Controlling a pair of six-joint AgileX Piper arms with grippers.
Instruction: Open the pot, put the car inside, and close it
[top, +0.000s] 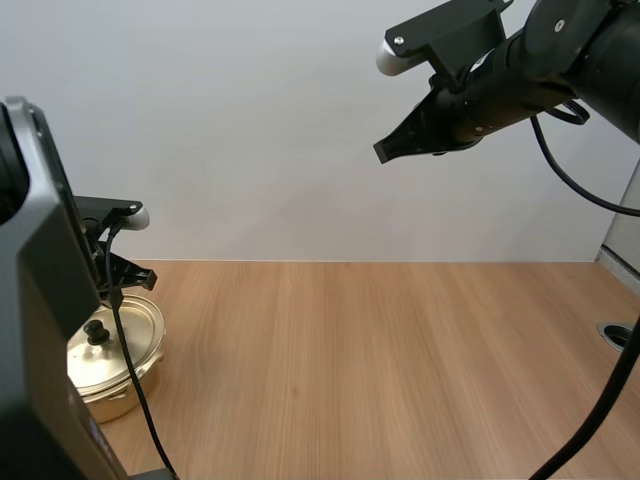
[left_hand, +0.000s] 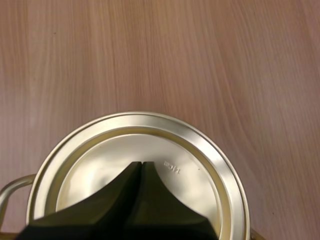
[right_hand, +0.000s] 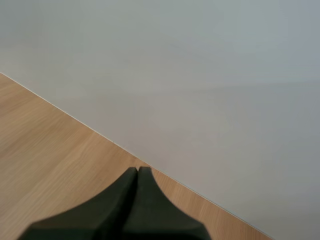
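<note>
My left arm fills the left edge of the high view as a big dark block. My left gripper (top: 145, 276) points down over the gold pot (top: 118, 392), which stands on the wooden table (top: 400, 370) at the lower left of the frame. In the left wrist view the left gripper (left_hand: 140, 164) has its two black fingers pressed together as one dark wedge, with nothing between them. The wedge hangs over the middle of the lid (left_hand: 100, 155). I cannot tell whether the tips touch the lid.

The lid (top: 138, 328) sits flat on the pot, so the pot's inside is hidden. The lid's black knob (top: 96, 331) stands upright at its centre. One loop handle (left_hand: 9, 189) sticks out from the pot's side.

My right arm reaches in from the upper right of the high view. My right gripper (top: 384, 151) is raised well above the table and slants down toward the left. In the right wrist view the right gripper (right_hand: 137, 170) also has its fingers pressed together on nothing, above the table's far edge where it meets the pale wall (right_hand: 200, 75).
</note>
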